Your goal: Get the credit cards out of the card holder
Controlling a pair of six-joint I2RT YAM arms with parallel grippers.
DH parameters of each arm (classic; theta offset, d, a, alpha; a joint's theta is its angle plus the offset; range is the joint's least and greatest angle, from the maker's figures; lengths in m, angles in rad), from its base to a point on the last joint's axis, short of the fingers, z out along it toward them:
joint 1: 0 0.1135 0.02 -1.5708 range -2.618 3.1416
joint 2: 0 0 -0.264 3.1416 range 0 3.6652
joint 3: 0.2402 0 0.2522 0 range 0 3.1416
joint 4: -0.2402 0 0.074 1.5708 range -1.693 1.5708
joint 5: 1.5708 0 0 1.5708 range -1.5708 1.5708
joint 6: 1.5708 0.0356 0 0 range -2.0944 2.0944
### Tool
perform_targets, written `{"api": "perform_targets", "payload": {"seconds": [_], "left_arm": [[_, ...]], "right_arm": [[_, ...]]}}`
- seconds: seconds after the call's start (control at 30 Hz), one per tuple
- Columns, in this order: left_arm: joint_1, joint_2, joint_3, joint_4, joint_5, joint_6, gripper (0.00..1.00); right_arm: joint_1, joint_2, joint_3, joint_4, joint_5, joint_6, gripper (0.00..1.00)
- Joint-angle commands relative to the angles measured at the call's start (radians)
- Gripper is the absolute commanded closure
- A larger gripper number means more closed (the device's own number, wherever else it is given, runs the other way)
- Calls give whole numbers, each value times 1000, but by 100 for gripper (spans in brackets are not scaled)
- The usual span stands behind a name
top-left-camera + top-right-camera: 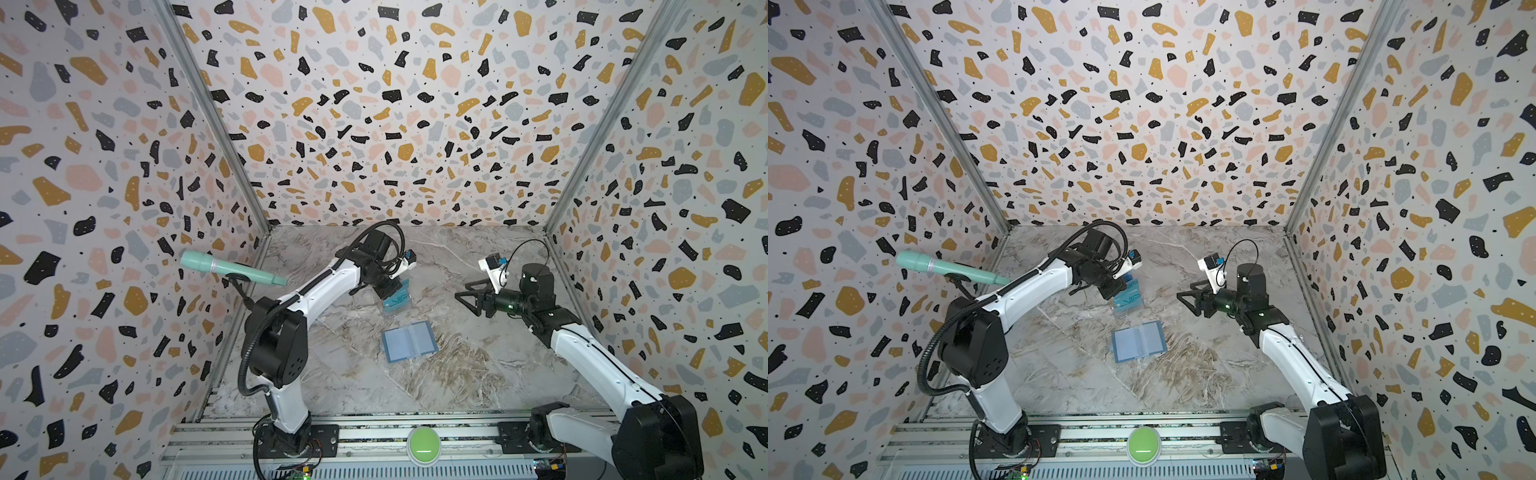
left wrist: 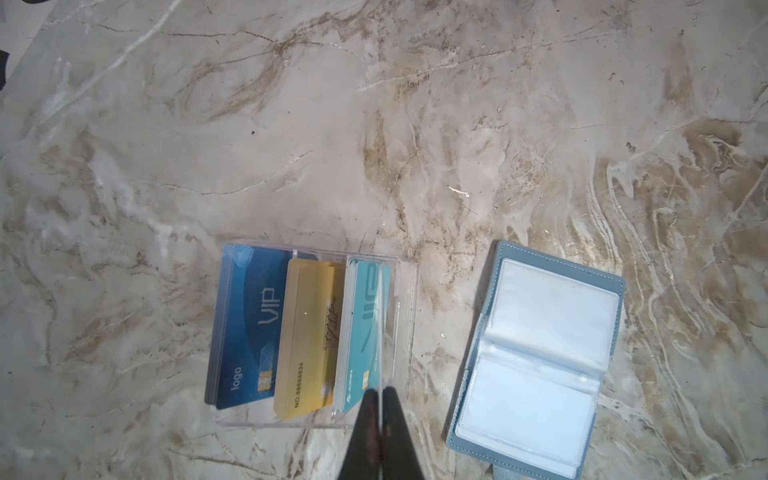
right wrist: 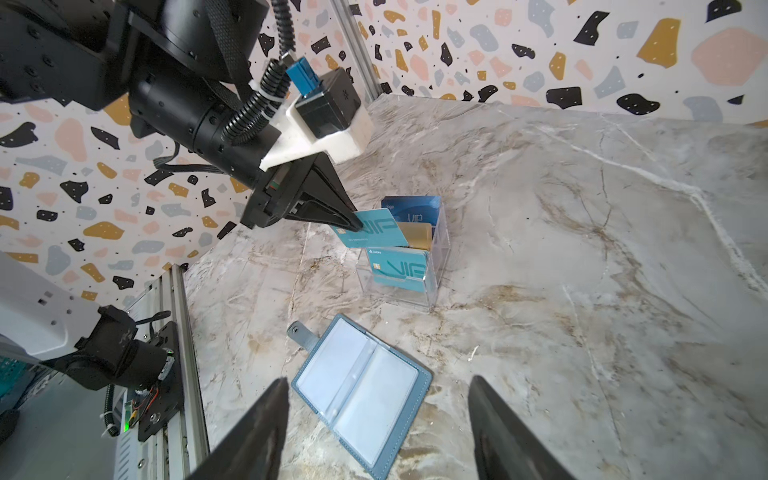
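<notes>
Right wrist view: one teal card [image 3: 376, 227] was clamped in the left gripper [image 3: 353, 224] above three card stacks; the right gripper [image 3: 378, 428] stood apart over one wallet [image 3: 361, 395].

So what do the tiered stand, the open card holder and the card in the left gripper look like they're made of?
Tiered stand: clear, hard, glossy plastic, probably acrylic; cards show through its walls.
Card holder: dusty-blue, matte, leather-like cover with stitched edges; inner sleeves of clear, slightly cloudy soft plastic.
Teal card, shut in the left gripper: thin, stiff, smooth plastic with printed lettering, by its look.
</notes>
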Motion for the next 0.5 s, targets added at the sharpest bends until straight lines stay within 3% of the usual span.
{"api": "perform_targets", "payload": {"seconds": [0.0, 0.2, 0.47], "left_arm": [[21, 47, 46, -21, 36, 39, 100], [42, 100, 76, -68, 126, 128, 100], [50, 111, 46, -58, 104, 160, 100]], "right_arm": [[-8, -9, -3, 26, 7, 17, 31], [-11, -43, -19, 34, 2, 24, 31], [-16, -72, -23, 40, 8, 30, 31]]}}
